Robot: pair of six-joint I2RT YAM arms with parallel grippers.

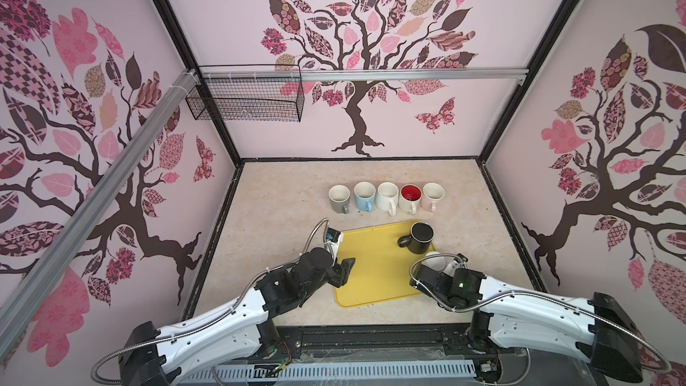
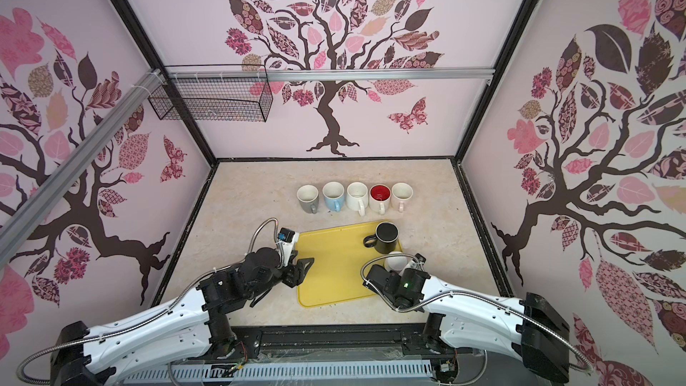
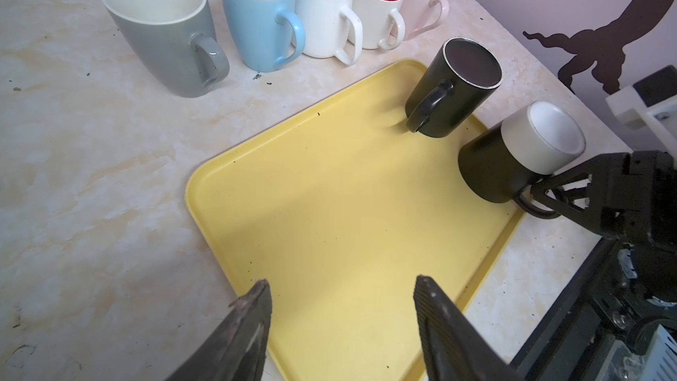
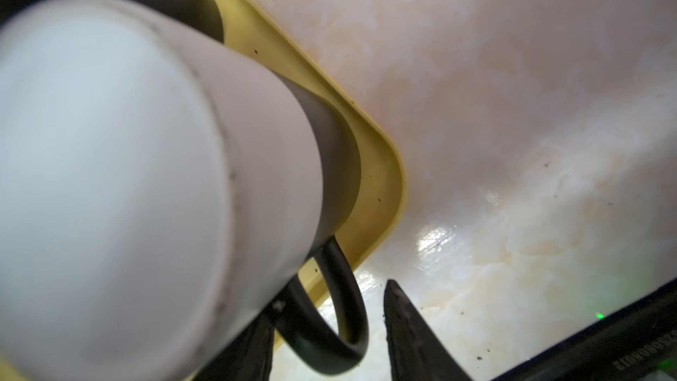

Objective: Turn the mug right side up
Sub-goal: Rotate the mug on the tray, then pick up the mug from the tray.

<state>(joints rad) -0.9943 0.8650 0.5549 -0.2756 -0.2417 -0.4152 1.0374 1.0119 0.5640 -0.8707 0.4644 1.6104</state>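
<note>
- Grey slotted cable duct (image 1: 334, 371) runs along the near edge, and both arms reach over it onto the marbled tabletop (image 1: 267, 217).
- Left gripper (image 3: 340, 282) hangs over the near part of the yellow tray (image 1: 371, 276) with its jaws wide apart and nothing between them.
- Right gripper (image 3: 540, 186) is at the two-tone mug (image 3: 513, 155). Its jaws are parted astride the black handle (image 4: 348, 317), and the right wrist view shows a gap between the handle and one finger.
- That mug stands upside down on the tray, by its right-hand rim and next to a rounded corner.
- Its white base faces up, its dark mouth end faces down, and its long axis is roughly vertical.
- Its handle points out past the rim, towards the right arm.
- A black mug (image 1: 419, 237), also upside down, stands just beyond it on the tray, with its handle towards the robot's left. Whether the two mugs touch I cannot tell.
- In both top views the right arm's wrist covers most of the two-tone mug, leaving only the pale base in sight.
- Past the tray, five upright mugs stand in a close row with their handles towards the robot: grey (image 1: 338, 198), blue (image 1: 363, 196), white (image 1: 388, 198), red-lined (image 1: 410, 196) and pink (image 1: 432, 196).
- A black wire basket (image 1: 245, 98) hangs from the rail on the back wall, well apart from the mugs.
</note>
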